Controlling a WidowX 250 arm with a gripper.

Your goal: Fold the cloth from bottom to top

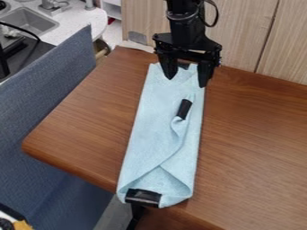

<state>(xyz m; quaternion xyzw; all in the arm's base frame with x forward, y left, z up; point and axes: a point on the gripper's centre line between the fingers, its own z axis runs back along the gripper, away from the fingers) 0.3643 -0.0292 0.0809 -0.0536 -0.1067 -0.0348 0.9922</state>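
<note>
The light blue cloth [153, 134] lies as a long narrow strip down the brown table, its lower end at the table's front edge. A folded flap runs up its right half, with a black piece [185, 109] on it. Another black piece [142, 197] sits at the cloth's bottom end. At the cloth's top end the black gripper [187, 79] hangs with its two fingers spread wide, open, one over the cloth and the other by its right edge. Whether the fingertips touch the cloth I cannot tell.
The wooden table [258, 148] extends to the right and left of the cloth. A blue-grey panel [42, 90] stands along the left, with a sink [30, 22] behind it. Light wood panelling [252, 36] rises behind the table.
</note>
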